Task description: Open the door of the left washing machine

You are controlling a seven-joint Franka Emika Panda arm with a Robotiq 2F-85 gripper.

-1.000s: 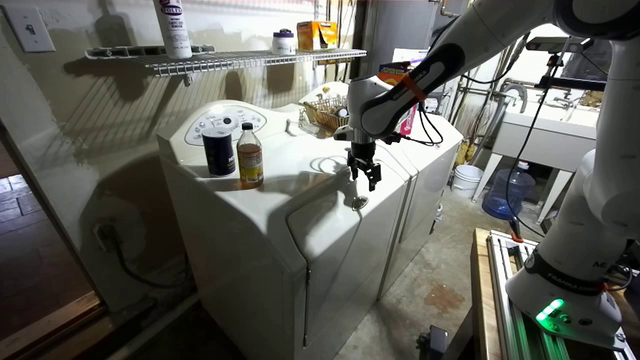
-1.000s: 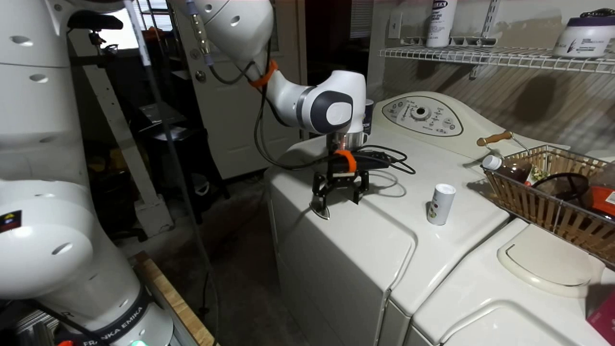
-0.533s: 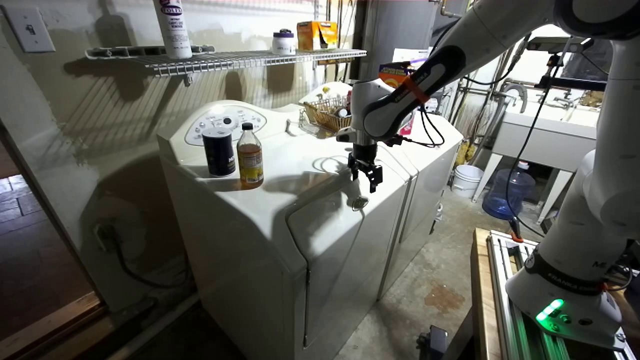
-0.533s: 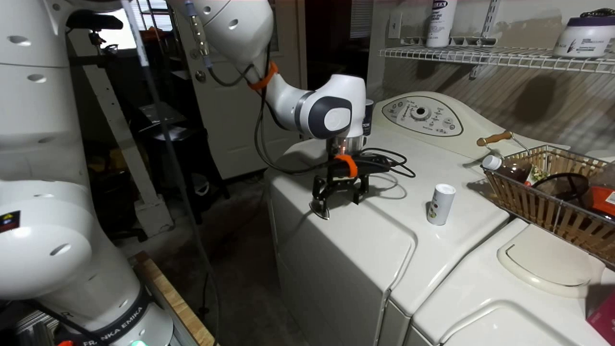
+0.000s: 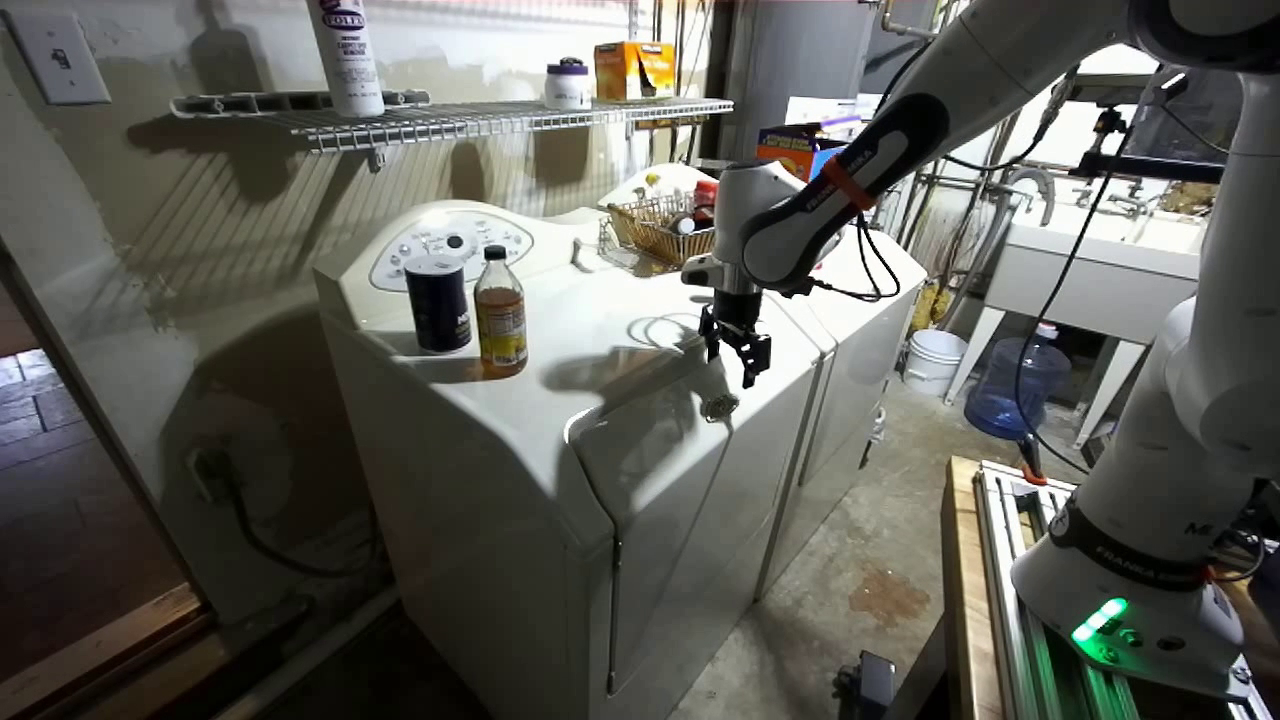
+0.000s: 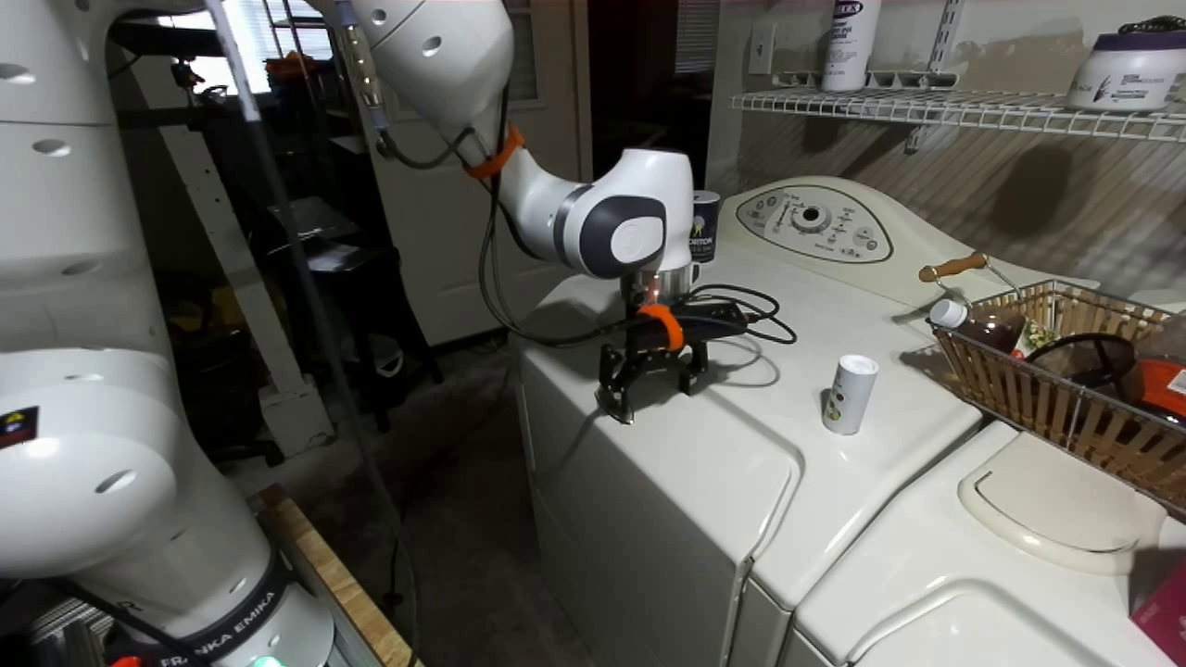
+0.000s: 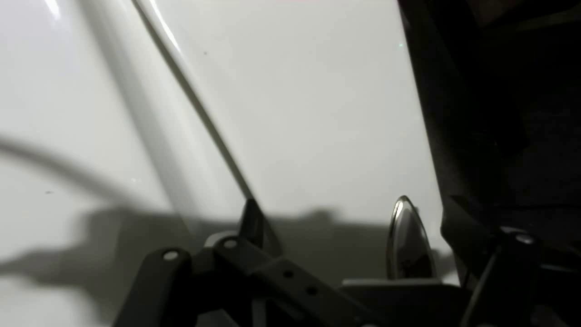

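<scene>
patchy painted wall (image 5: 140,190) and a wire-grid shelf (image 5: 500,122) sit up behind the jaws, with a slatted basket (image 6: 1038,389) well apart from them. right underneath is the glossy, round-edged left washing machine (image 5: 470,480), its flat smooth white door (image 5: 690,530) closed just below the fingertips (image 5: 750,368), shiny-rimmed oval plate (image 5: 720,407) by one of them (can't tell if touching). arm (image 5: 1000,60) is bent over the top, gripper (image 5: 730,366) pointing straight down, jaws spread wide.
</scene>
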